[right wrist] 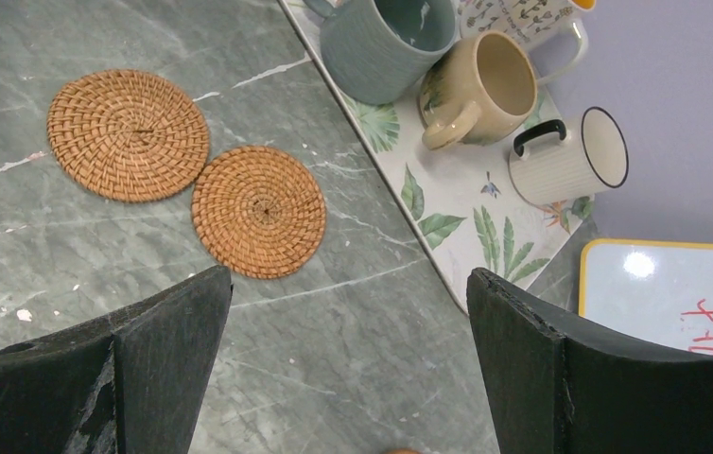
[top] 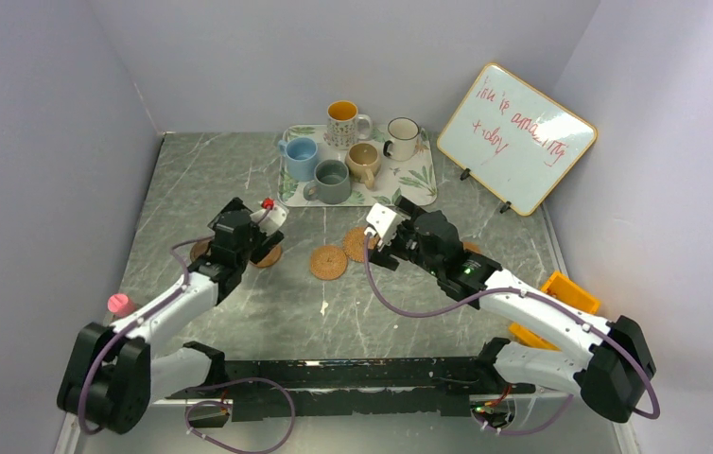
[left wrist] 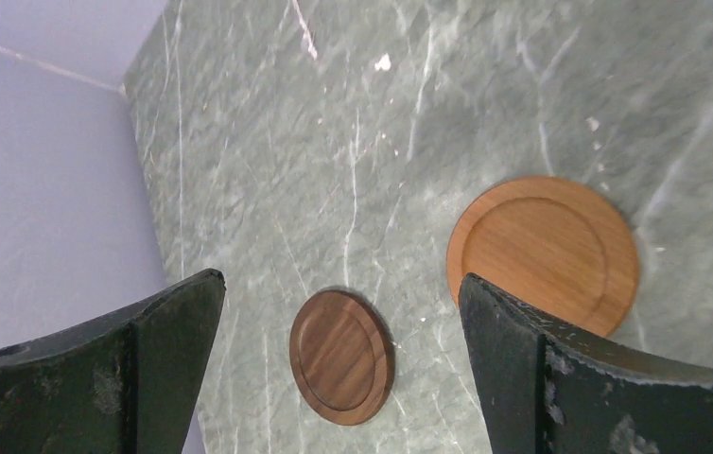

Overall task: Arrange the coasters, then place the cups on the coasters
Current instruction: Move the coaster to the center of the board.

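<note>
Both pairs of black fingers (left wrist: 570,378) are gaping wide, holding nothing. Thin, stiff coasters (left wrist: 341,357) are lying flat; an edge pinch looks best.

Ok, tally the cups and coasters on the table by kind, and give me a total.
Cups: 5
Woven coasters: 2
Smooth wooden coasters: 2
Mostly hidden coaster: 1
Total: 10
</note>
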Robot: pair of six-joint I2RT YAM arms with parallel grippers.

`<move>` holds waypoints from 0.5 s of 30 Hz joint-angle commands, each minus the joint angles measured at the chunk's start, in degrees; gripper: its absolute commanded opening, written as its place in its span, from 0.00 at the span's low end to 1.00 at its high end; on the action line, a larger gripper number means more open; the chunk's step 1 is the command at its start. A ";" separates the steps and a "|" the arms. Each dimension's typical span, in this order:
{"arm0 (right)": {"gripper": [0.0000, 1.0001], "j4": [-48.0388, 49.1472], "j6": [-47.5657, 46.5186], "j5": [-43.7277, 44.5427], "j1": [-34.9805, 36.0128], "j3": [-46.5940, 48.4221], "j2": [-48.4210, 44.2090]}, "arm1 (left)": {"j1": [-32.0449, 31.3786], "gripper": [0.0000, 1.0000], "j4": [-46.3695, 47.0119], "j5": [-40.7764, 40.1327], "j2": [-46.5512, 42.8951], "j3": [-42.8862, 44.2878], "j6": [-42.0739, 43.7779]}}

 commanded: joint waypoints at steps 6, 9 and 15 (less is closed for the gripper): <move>0.98 1.21 0.75 1.96 0.35 1.69 5.08 | 0.12 1.00 -7.66 18.38 -11.95 -2.44 -1.62; 0.98 1.44 1.24 4.99 0.58 2.22 6.96 | 0.05 1.00 -5.95 22.54 -13.72 -4.59 -2.91; 0.99 1.40 2.32 16.98 -0.13 4.84 14.55 | -0.30 1.00 -6.17 23.74 -11.00 -3.57 -2.65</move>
